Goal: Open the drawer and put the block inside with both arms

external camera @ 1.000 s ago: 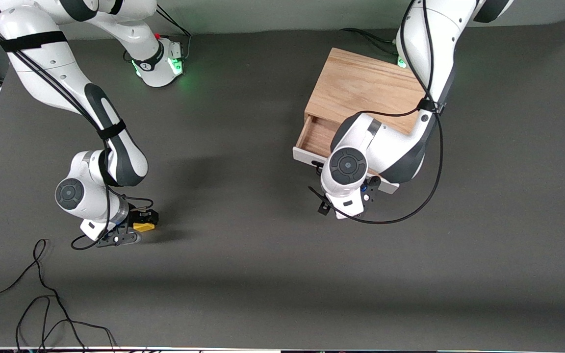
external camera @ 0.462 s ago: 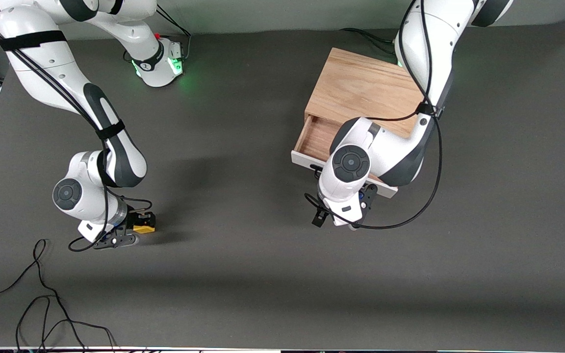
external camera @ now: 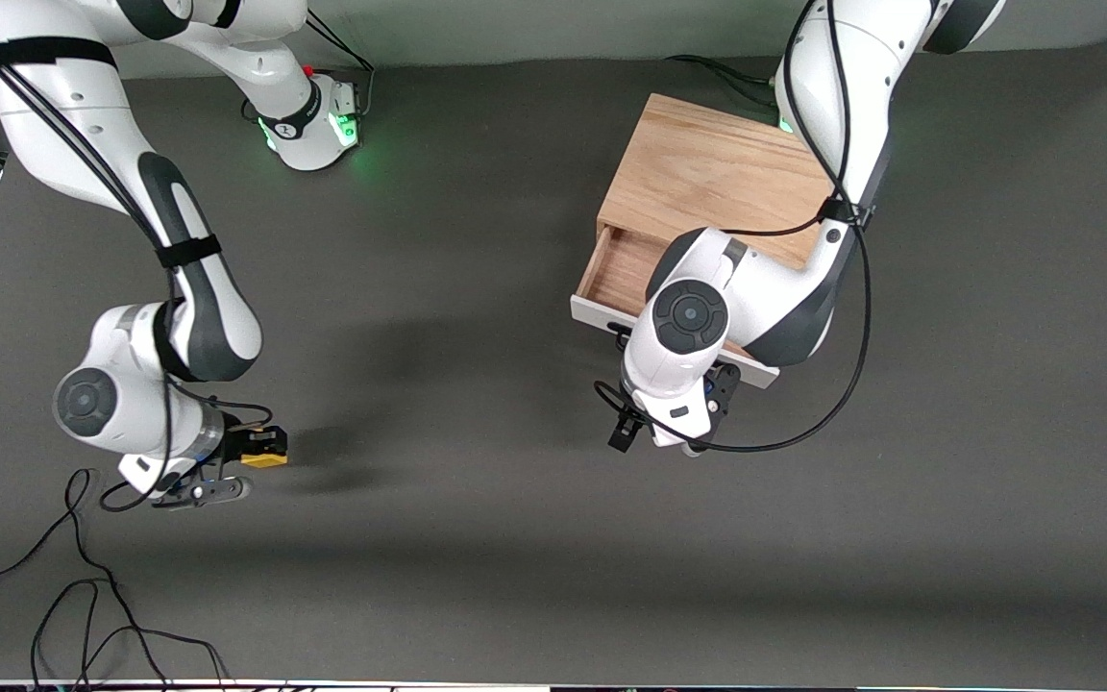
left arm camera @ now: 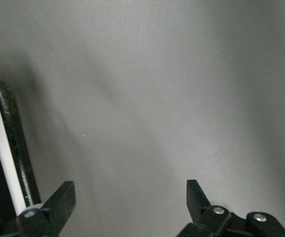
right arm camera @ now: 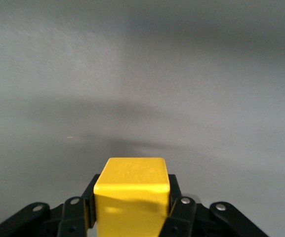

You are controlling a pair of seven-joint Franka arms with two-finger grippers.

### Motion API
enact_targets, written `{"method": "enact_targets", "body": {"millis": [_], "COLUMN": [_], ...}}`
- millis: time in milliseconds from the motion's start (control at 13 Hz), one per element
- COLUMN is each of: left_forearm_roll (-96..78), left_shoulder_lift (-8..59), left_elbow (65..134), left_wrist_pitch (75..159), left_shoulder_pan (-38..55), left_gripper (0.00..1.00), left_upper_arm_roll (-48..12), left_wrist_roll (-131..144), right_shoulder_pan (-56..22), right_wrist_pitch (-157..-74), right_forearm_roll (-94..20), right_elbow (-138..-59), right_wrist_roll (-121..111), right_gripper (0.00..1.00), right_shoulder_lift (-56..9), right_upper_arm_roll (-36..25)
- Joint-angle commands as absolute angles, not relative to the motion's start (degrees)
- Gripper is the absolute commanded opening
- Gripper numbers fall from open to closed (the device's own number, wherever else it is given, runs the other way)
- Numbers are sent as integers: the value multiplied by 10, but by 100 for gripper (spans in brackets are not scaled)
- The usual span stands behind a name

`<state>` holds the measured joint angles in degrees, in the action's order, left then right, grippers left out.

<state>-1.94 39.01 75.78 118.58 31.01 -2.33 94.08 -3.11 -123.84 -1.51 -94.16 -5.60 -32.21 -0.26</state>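
The yellow block (external camera: pixel 263 459) is held between the fingers of my right gripper (external camera: pixel 258 450), a little above the bare table at the right arm's end. In the right wrist view the block (right arm camera: pixel 131 190) fills the shut gripper (right arm camera: pixel 131 210). The drawer (external camera: pixel 615 272) stands partly pulled out of the oak-coloured box (external camera: pixel 707 173), with its white front panel (external camera: pixel 590 314) toward the front camera. My left gripper (external camera: pixel 654 434) is open and empty just in front of the panel. The left wrist view shows the open gripper (left arm camera: pixel 130 197) over bare table, with the black handle (left arm camera: pixel 15 143) beside it, not touching.
Loose black cables (external camera: pixel 83 577) lie on the table near the front edge at the right arm's end. The left arm's forearm (external camera: pixel 765 298) covers much of the open drawer. The dark grey mat (external camera: pixel 457 404) spreads between the block and the drawer.
My right gripper has risen from the table with the block and shifted toward the right arm's end. My left gripper has drawn back slightly from the drawer front.
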Motion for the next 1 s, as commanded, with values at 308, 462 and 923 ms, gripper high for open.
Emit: {"method": "enact_targets", "body": {"millis": [308,462,923], "left_forearm_roll": [-18,-35,-40], "left_shoulder_lift": [302,270,180], "left_elbow": [744,747,781], "left_wrist_pitch": [1029,981,875], "left_shoulder_pan": [204,151,41], "left_gripper": [100,100,100], "left_upper_arm_roll": [-1,-1,4], "left_wrist_roll": [733,613,303], "right_shoulder_pan": [-53,-90,-207], "right_wrist_pitch": [-962,-911,-857], "right_forearm_roll": [-19,-29,-115], "right_elbow": [-725,-678,-559], "right_wrist_roll": [44,121,402], "right_gripper": [24,24,24], "right_shoulder_lift": [-319,-319,-319], "right_upper_arm_roll": [6,10,23]}}
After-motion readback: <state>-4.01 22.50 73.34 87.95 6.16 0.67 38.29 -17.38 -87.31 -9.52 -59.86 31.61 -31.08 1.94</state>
